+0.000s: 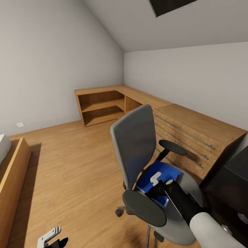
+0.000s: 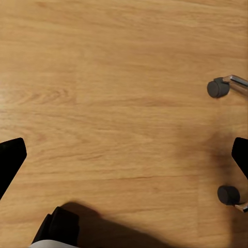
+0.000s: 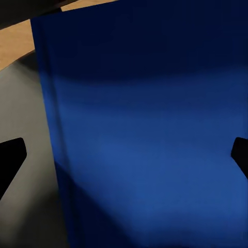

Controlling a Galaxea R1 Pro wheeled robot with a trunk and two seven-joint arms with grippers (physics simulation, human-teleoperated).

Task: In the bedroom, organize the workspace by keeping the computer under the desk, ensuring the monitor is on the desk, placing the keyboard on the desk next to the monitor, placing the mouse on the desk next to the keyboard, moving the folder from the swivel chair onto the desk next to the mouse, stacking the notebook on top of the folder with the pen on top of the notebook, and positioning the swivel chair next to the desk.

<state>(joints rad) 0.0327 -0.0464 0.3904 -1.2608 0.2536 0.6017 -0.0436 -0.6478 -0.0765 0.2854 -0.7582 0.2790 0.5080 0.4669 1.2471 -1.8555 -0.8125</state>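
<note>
A: Where does the folder [image 1: 162, 177] lie?

B: Flat on the seat of the swivel chair [image 1: 136, 144], a blue rectangle. Its long axis runs from the near left of the seat toward the far right, where the low light-wood cabinet [image 1: 193, 132] stands.

A: And the right arm?

B: It reaches in from the near right, white sleeve then black forearm, slanting toward the seat. The right gripper [image 1: 159, 181] sits just over the middle of the folder, between the chair's two black armrests. Its wrist camera looks straight onto the blue cover [image 3: 150, 139], with the grey seat pad [image 3: 26, 124] beside the folder's edge.

A: Are the fingers on it?

B: In that wrist view the two dark fingertips [image 3: 10, 160] stand at opposite borders, spread wide with the folder between and beyond them. Nothing is gripped; whether they touch the cover cannot be told.

A: The other arm?

B: The left gripper [image 1: 51, 239] hangs low at the near left above the wood floor [image 1: 75, 165]. Its fingertips [image 2: 10, 163] are likewise spread wide, holding nothing, and two castors [image 2: 218, 88] of the chair's chrome base show beside them.

A: Anything around the chair?

B: A dark drawer unit [image 1: 229, 193] with a round silver knob at the near right, beyond the arm.
</note>
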